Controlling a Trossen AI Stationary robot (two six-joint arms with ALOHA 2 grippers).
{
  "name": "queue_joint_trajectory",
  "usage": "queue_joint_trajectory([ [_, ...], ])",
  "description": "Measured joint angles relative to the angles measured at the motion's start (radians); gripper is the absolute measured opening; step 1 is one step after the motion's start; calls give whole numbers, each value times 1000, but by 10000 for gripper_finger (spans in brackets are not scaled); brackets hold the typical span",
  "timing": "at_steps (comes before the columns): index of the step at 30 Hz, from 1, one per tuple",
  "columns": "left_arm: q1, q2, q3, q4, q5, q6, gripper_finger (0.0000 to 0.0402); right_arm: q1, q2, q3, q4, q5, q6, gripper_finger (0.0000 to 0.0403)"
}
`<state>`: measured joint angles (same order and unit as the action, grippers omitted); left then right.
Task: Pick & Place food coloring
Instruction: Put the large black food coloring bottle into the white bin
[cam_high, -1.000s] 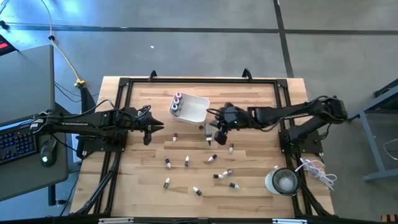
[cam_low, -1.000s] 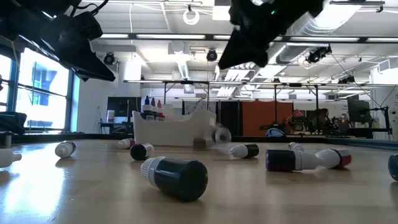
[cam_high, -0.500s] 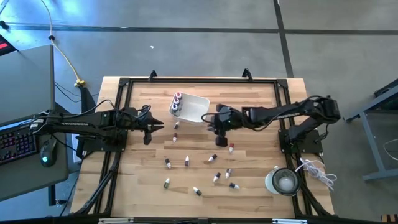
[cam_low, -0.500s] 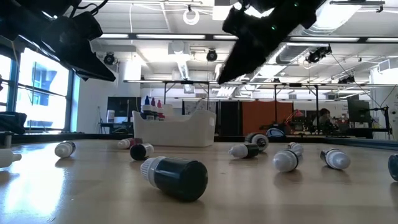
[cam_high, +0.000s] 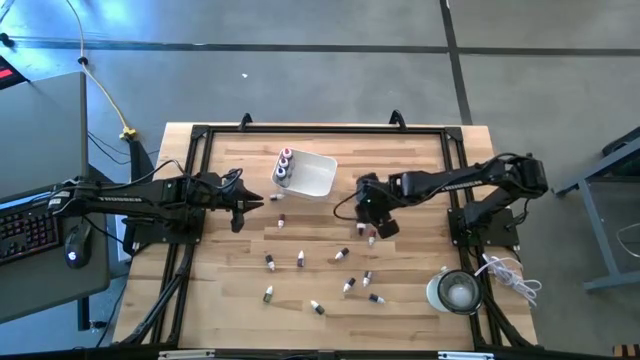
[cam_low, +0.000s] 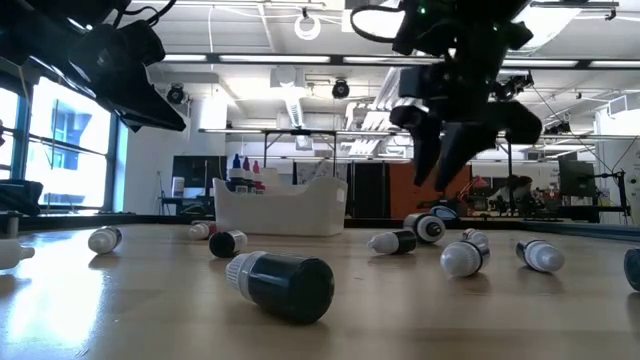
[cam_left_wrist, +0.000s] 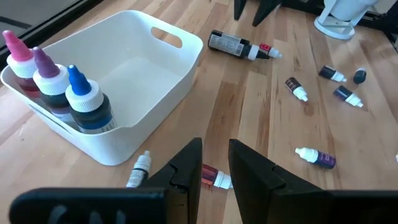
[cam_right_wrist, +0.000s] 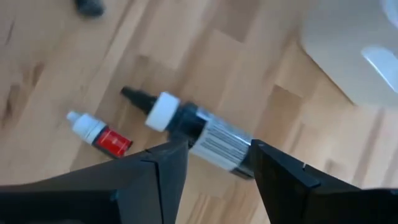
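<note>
Several food coloring bottles lie scattered on their sides on the wooden table (cam_high: 420, 160). Three more stand upright in the white tray (cam_high: 312, 176), at its corner (cam_left_wrist: 59, 93). My right gripper (cam_right_wrist: 217, 149) hangs open, tilted down, just above a dark-bodied bottle with a white collar (cam_right_wrist: 199, 134) that lies on the table beyond its fingertips. In the high view this gripper (cam_high: 375, 226) is to the right of the tray. My left gripper (cam_left_wrist: 216, 155) waits left of the tray (cam_high: 252, 204), its fingers a little apart with nothing between them.
A small red bottle with a white cap (cam_right_wrist: 99, 135) lies beside the dark one. A round clear container (cam_high: 458, 290) stands at the near right corner. A dark frame (cam_high: 200, 150) runs round the table. Free wood lies along the far edge.
My right gripper has gone from beside the tray toward the table's near right, has sunk, rolled about its own line and opened. A bottle that showed blurred next to the tray has rolled away from it, and it now lies still under the gripper.
</note>
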<state>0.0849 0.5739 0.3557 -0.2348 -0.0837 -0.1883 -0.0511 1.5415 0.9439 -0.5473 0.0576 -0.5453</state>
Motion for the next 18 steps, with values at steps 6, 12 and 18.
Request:
queue_joint_trajectory([
  [6,0,0,0,0,0,0,78,6,51,-68,145,72,-189,170],
  [12,0,0,0,0,9,-4,78,-2,133,-66,195,15,-235,170],
  [18,0,0,0,1,2,-4,78,-7,214,-68,383,69,-264,170],
])
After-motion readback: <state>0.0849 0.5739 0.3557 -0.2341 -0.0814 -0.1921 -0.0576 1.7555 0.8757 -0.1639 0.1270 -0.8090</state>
